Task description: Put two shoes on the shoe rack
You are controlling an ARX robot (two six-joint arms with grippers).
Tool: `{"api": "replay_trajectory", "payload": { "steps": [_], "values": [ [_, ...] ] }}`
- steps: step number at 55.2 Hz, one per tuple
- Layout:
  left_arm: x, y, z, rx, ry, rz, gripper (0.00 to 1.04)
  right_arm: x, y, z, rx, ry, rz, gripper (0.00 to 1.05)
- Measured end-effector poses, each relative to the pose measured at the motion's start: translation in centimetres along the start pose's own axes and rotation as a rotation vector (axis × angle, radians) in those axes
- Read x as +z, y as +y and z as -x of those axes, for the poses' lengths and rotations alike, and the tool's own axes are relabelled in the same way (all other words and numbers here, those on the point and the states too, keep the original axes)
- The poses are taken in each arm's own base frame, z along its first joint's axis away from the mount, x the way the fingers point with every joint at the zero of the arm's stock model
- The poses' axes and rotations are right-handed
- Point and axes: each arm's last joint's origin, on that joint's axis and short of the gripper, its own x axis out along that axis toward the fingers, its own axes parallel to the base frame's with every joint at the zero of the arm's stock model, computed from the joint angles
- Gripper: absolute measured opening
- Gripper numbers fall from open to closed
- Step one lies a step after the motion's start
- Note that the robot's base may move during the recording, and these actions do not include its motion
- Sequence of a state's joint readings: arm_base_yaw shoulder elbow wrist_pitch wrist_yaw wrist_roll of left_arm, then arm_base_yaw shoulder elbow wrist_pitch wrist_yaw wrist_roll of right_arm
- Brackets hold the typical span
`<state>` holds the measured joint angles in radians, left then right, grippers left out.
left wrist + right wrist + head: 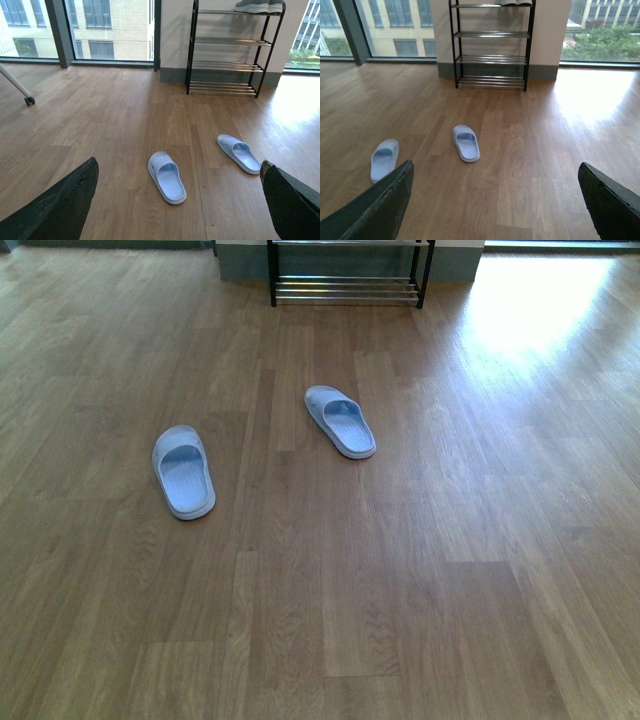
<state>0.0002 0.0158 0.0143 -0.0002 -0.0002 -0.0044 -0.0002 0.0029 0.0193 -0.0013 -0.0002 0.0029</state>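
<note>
Two pale blue slippers lie on the wood-look floor (480,570), and we take them for the shoes to be stowed. Both are sole-down and well apart. In the front view the near slipper (183,472) sits at about nine o'clock from centre. The far slipper (341,421) sits at about twelve, with its toe swung toward eleven. The rack (347,285) stands against the wall at twelve o'clock, well beyond both. Neither slipper is on it yet.

The left pincer (178,167) gapes wide and grips nothing. The right pincer (496,165) is the same, its dark fingers far apart over bare floor.

The slippers look like one-piece moulded foam or rubber, smooth and matte, with a broad band over the toes and a shallow ribbed footbed. The floor planks are glossy, with glare at two o'clock.

We judge the first risk to be skidding: a finger that nudges the sole instead of closing on it could send the light slipper off across the slick boards. A soft band may also fold under a pinch and let the slipper swing or drop on the way.

The rack's tiers are thin, shiny round bars with gaps between, set in a black frame. A slipper set down crooked could tip between the bars or slide off. Grey shoes (257,6) already sit on the top tier, so a lower tier seems the safer one.
</note>
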Motion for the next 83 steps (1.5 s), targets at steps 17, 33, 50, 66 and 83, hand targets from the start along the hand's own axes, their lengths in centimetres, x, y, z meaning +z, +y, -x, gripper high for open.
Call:
{"api": "replay_trajectory", "payload": {
  "steps": [17, 33, 50, 66, 83],
  "values": [
    [0.0, 0.0, 0.0, 0.0, 0.0, 0.0, 0.95, 0.0, 0.0, 0.0, 0.0, 0.0, 0.0, 0.95],
    [0.0, 0.0, 0.0, -0.001, 0.0, 0.0, 0.95, 0.0, -0.01, 0.0, -0.004, 0.0, 0.0, 0.95],
    [0.0, 0.01, 0.0, 0.002, 0.0, 0.0, 0.95, 0.0, 0.01, 0.0, 0.003, 0.0, 0.0, 0.95],
    [0.0, 0.0, 0.0, 0.0, 0.0, 0.0, 0.95, -0.01, 0.0, -0.01, -0.001, 0.001, 0.0, 0.95],
    [0.0, -0.02, 0.0, -0.005, 0.0, 0.0, 0.95, -0.01, -0.01, 0.0, -0.004, 0.001, 0.0, 0.95]
  ]
}}
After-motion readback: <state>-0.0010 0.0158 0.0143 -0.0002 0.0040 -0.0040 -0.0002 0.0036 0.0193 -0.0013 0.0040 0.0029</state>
